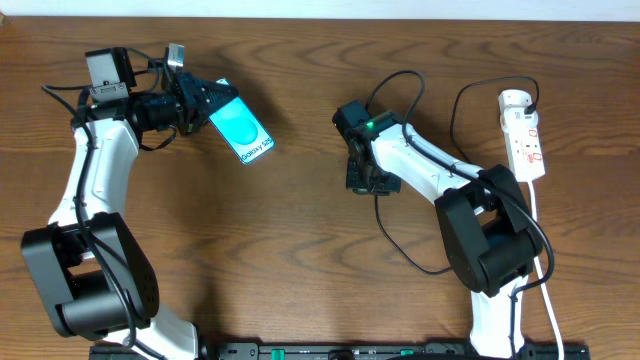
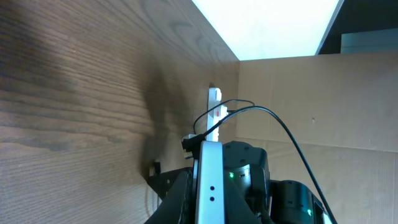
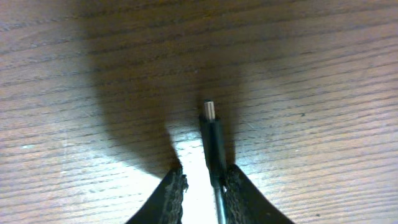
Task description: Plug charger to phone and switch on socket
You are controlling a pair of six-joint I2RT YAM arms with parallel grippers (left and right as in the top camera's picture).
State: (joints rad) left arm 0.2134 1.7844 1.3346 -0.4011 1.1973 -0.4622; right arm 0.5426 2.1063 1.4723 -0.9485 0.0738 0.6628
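My left gripper (image 1: 205,105) is shut on the phone (image 1: 241,130), holding it above the table at the back left with its cyan screen facing up. In the left wrist view the phone's pale edge (image 2: 210,180) stands between the jaws and points toward the right arm. My right gripper (image 1: 362,180) hovers low over the table centre. The charger's black plug (image 3: 214,146) lies against the right-hand finger (image 3: 239,186), with a gap to the other finger (image 3: 174,193). Its metal tip points toward the back. The white socket (image 1: 525,140) lies at the far right.
The charger's thin black cable (image 1: 385,225) trails from the right gripper toward the front, and more of it loops at the back near the socket's adapter (image 1: 515,100). A white cord (image 1: 540,250) runs from the socket to the front edge. A cardboard wall (image 2: 323,106) stands at the right.
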